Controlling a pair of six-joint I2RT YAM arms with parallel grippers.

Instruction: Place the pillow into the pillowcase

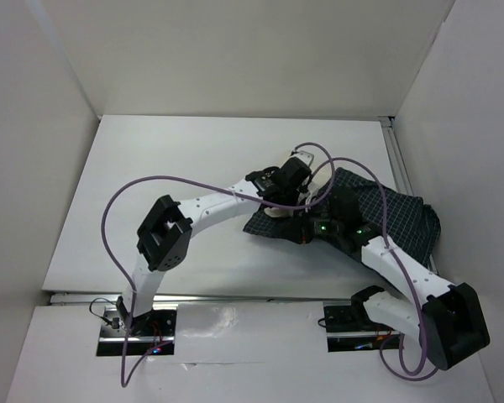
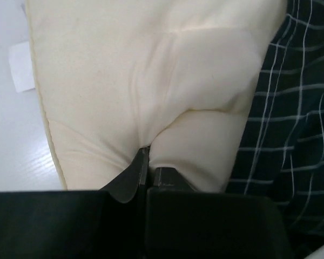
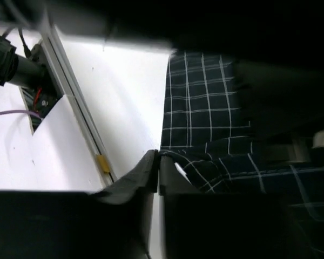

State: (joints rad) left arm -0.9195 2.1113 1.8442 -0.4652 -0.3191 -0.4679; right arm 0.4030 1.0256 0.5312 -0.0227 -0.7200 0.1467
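The cream pillow (image 2: 151, 70) fills the left wrist view, its right side tucked under the dark navy checked pillowcase (image 2: 297, 135). My left gripper (image 2: 149, 159) is shut on a pinched fold of the pillow. From above, the pillowcase (image 1: 395, 214) lies at the table's right, and only a sliver of the pillow (image 1: 279, 212) shows beneath my left gripper (image 1: 287, 191). My right gripper (image 3: 157, 162) is slightly open at the edge of the pillowcase (image 3: 205, 118) and sits at its left opening (image 1: 312, 225) in the top view.
A white tag (image 2: 21, 66) sticks out from the pillow's left edge. The table's near-edge rail (image 3: 78, 116) and an arm base (image 3: 11, 62) show in the right wrist view. White walls enclose the table; purple cables (image 1: 118, 201) loop over the arms.
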